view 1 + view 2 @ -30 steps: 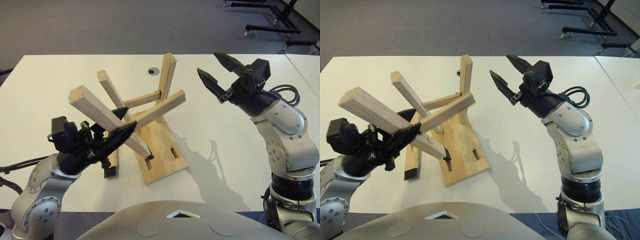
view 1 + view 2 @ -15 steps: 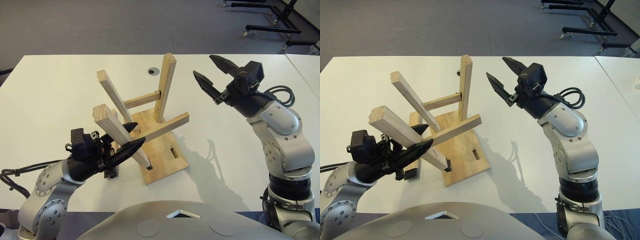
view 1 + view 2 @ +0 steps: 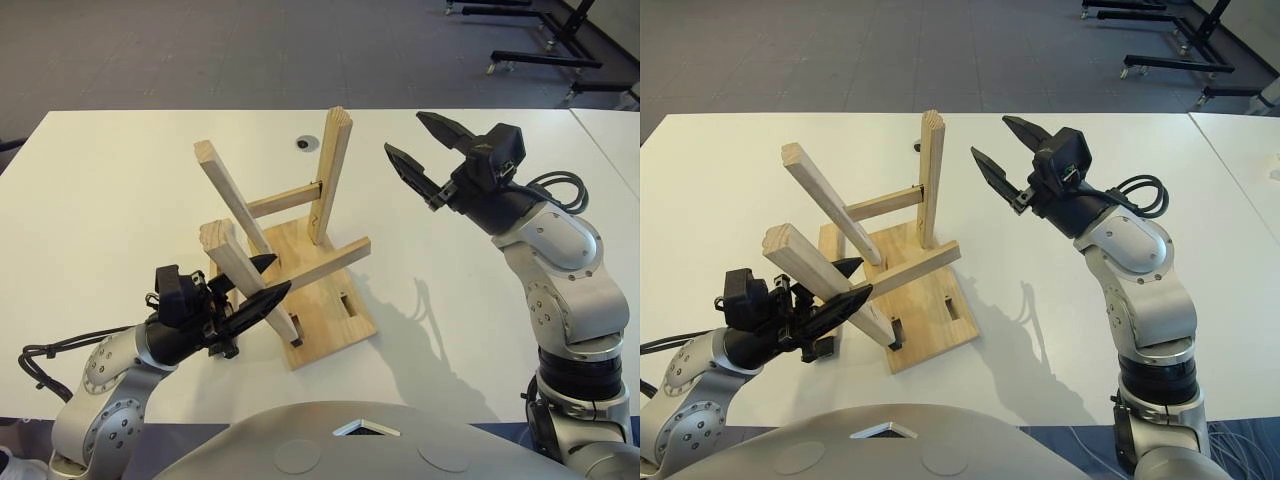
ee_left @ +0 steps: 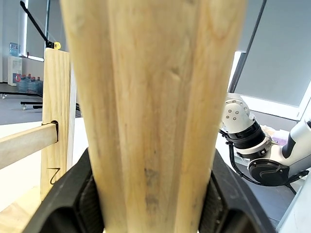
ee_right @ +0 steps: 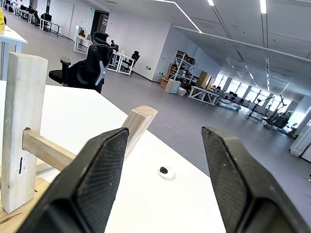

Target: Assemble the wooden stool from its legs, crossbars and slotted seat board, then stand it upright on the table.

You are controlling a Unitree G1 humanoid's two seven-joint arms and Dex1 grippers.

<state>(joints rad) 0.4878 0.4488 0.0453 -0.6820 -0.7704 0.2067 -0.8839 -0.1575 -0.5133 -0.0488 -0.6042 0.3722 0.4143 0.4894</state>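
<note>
no legible words or numbers, a pencilled zigzag mark point(image 4: 52, 175) on a wooden leg point(image 4: 58, 87)

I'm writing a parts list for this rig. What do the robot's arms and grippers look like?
The left arm and right arm have rounded silver-grey shells dotted with small screws. The left gripper and right gripper are black, each with two tapered, pointed fingers, finely textured inside. Black cables loop beside both arms.

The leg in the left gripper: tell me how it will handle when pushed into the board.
The leg looks like solid square timber, so probably stiff. Its flat faces should not roll. The crossbar jutting off one side may twist it in the left gripper.
</note>
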